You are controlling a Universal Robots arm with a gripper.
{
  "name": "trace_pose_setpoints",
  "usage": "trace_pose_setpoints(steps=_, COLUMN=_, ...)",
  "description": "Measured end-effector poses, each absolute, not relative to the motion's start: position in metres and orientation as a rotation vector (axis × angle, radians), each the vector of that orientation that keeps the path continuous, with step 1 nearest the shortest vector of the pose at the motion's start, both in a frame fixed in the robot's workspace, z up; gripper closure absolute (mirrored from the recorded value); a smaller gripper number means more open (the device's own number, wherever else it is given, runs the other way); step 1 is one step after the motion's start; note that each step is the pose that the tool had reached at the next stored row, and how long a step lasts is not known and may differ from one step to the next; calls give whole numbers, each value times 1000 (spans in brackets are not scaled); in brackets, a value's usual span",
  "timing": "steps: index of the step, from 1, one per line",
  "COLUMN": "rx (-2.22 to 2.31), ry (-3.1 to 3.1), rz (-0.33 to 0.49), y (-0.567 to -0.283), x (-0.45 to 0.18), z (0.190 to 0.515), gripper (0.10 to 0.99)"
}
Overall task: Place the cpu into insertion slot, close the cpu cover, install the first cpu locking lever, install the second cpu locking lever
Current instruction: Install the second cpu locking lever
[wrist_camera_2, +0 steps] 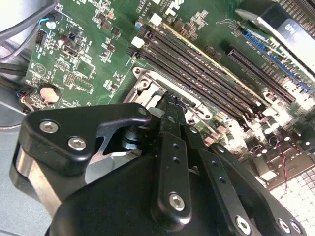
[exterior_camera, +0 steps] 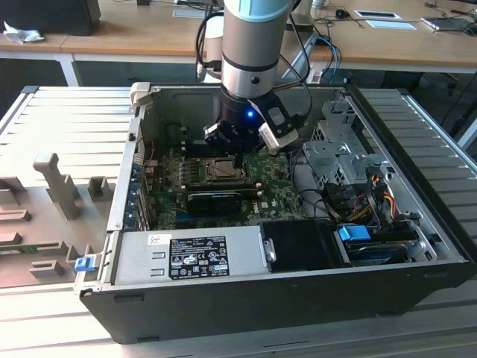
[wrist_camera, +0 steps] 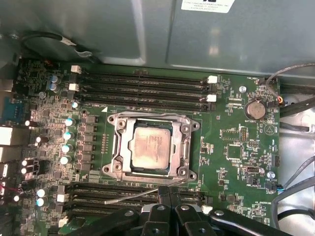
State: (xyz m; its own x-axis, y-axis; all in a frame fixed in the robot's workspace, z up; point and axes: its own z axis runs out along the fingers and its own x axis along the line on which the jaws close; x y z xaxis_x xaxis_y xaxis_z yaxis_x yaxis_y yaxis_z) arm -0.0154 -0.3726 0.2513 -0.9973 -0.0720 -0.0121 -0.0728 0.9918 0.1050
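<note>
Slatted metal bench [exterior_camera: 67,119] w/ open PC case [exterior_camera: 298,298] lying on it, wooden desks behind.

Cpu [wrist_camera: 151,145]: seated flat in insertion slot [wrist_camera: 114,120], silver top showing thru window of cpu cover [wrist_camera: 178,147]. Cover down over chip, lying level on socket frame, so steps 1 and 2 judged done.

Levers: one thin wire lever [wrist_camera: 130,195] standing out at a slant from socket's edge over nearest memory slots, not tucked under its catch; judged not yet latched. Along opposite edge of socket, a grey wire close against frame, poss. the other lever lying down, but can't confirm it is hooked. So roughly halfway: chip in, cover shut, at least one lever to go.

Gripper [wrist_camera: 167,194]: fingers pressed together, tips right at socket edge where loose lever ends. Can't tell if wire is pinched between tips or just beside them. Same in second wrist view: gripper [wrist_camera_2: 170,105] w/ tips closed, touching or just above corner of silver frame. In exterior view, gripper [exterior_camera: 237,156] low inside case, directly over socket.

Around: green board [wrist_camera: 231,137], long black memory slots [wrist_camera: 147,86] on both sides of socket, coin cell [wrist_camera: 255,109] well apart.
</note>
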Motion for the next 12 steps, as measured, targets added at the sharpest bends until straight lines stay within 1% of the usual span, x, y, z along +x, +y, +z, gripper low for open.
trace_pose_setpoints(steps=12, rx=-114, ry=3127, rz=166, y=-376, x=-27, z=250, gripper=980)
